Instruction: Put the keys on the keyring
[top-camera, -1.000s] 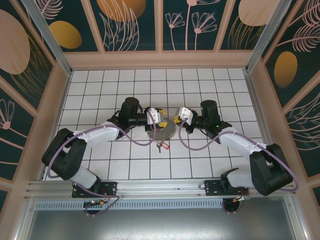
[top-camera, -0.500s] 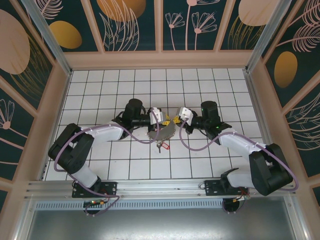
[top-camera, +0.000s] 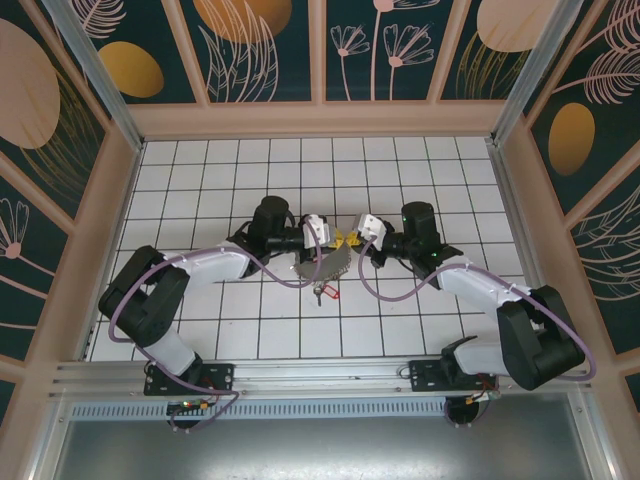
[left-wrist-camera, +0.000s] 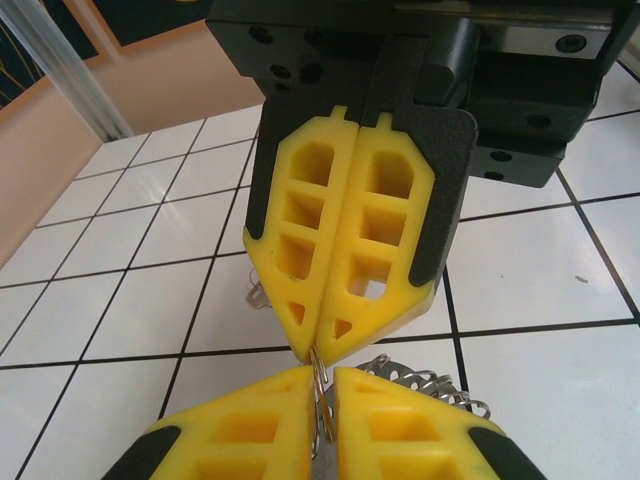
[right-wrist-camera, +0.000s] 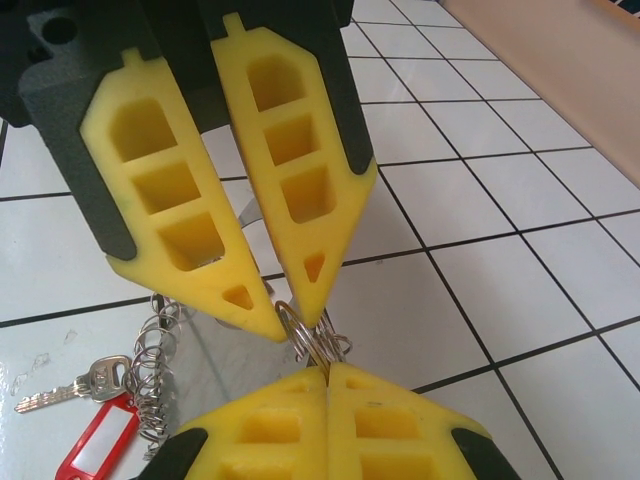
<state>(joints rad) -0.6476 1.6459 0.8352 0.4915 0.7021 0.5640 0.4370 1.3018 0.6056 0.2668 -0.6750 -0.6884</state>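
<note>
Keyring (top-camera: 322, 267), left jaws and right jaws tip to tip, both pinching it

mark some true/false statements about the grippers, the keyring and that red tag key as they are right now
1. The left gripper and right gripper meet tip to tip. True.
2. The right gripper's fingers stand wide open. False: they are pressed together on a thin wire ring.
3. A silver key with a red tag lies on the tiles. True.
4. The table is bare wood. False: it is white tiles with dark lines.
5. The left arm is folded back at the near edge. False: it reaches out to the keyring at mid-table.
</note>
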